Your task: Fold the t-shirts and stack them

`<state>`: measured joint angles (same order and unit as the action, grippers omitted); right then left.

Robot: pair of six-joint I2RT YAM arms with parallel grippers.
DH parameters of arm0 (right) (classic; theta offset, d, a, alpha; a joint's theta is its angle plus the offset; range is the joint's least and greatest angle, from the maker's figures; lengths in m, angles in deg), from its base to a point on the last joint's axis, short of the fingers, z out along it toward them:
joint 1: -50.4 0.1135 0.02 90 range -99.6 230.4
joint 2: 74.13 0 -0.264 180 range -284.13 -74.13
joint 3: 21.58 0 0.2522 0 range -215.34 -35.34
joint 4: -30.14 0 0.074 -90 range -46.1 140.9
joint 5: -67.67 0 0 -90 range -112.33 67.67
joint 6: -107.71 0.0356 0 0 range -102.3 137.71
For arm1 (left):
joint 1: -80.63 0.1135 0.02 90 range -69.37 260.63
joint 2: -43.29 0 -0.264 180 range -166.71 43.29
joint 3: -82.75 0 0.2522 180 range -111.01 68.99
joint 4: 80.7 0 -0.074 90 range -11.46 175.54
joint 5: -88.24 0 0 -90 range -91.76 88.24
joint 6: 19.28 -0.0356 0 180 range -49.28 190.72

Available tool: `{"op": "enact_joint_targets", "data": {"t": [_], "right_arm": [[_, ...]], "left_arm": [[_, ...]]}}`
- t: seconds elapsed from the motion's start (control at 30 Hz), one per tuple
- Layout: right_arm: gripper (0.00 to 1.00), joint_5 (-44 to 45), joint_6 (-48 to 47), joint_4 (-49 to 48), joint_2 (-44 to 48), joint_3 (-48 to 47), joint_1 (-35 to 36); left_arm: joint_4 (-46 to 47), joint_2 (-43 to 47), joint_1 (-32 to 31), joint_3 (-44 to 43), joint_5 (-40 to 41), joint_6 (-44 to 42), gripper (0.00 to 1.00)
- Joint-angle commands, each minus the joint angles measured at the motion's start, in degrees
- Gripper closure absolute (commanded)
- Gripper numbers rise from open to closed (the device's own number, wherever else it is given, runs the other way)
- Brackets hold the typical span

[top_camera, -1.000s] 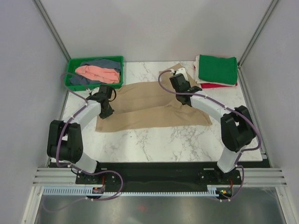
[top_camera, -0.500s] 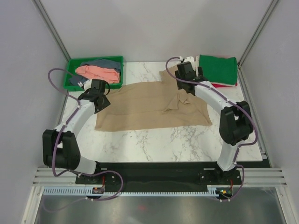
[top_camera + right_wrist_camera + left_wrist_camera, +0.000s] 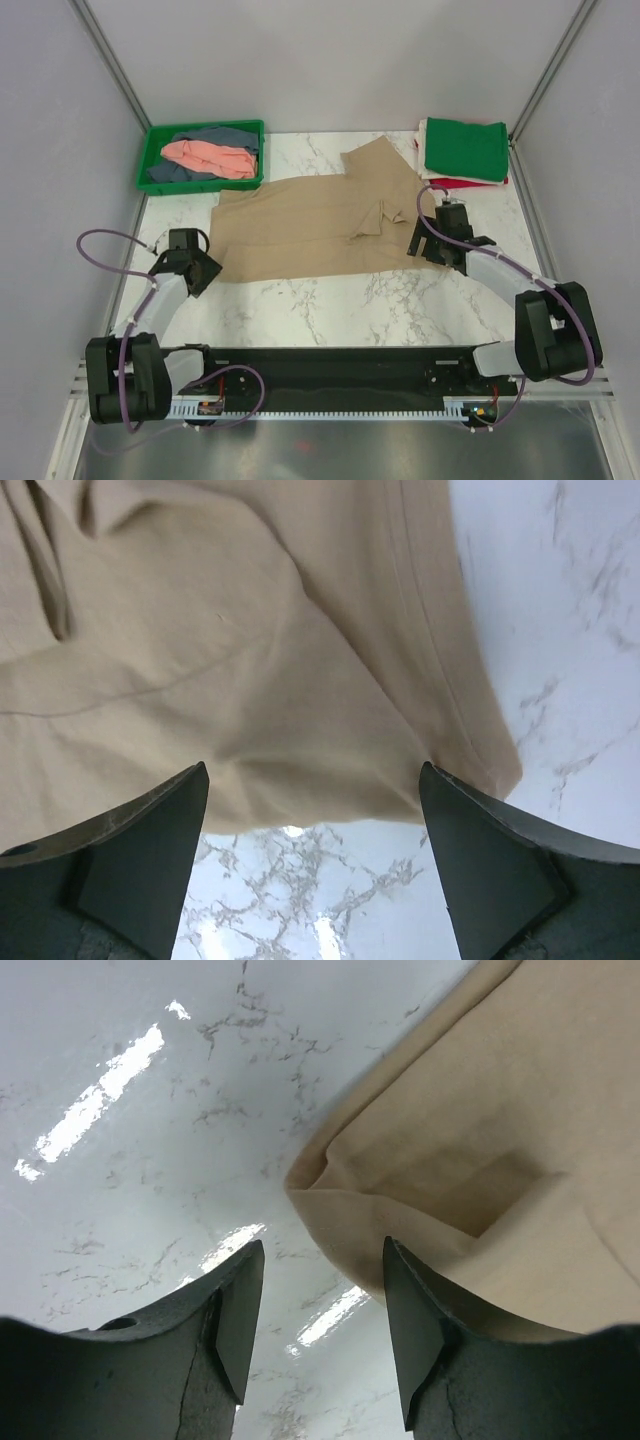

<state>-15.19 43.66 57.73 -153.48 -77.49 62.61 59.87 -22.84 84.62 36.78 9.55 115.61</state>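
Tan cloth: the beige t-shirt (image 3: 320, 220) is lying spread and rumpled across the table (image 3: 330, 300). We are judging it light, limp and prone to sliding on marble, so the near hem corners are the best holds. Both the left gripper (image 3: 318, 1295) and the right gripper (image 3: 312, 780) are standing agape and empty, each at a corner. Wrist views are showing the doubled hem edges, while overhead is showing the whole layout, green stack (image 3: 465, 148) included.
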Motion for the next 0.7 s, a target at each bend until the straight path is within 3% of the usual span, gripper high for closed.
{"op": "enact_joint_targets", "data": {"t": [0.0,0.27,0.5,0.67], "right_arm": [[0.06,-5.99,5.42,-6.7,2.36,3.82,-2.01],[0.07,-10.21,6.65,-8.99,2.79,8.58,-7.37],[0.07,-3.3,5.42,-5.57,10.61,10.24,-7.46],[0.07,0.34,6.56,-3.1,14.39,12.35,-7.46]], "left_arm": [[5.54,3.72,1.11,1.0,-1.9,3.02,0.41],[7.65,3.82,3.57,3.02,-3.22,2.58,0.38],[10.72,1.36,4.8,4.78,-3.31,2.49,0.39],[14.15,-0.84,5.06,5.84,-4.1,2.67,0.47]]}}
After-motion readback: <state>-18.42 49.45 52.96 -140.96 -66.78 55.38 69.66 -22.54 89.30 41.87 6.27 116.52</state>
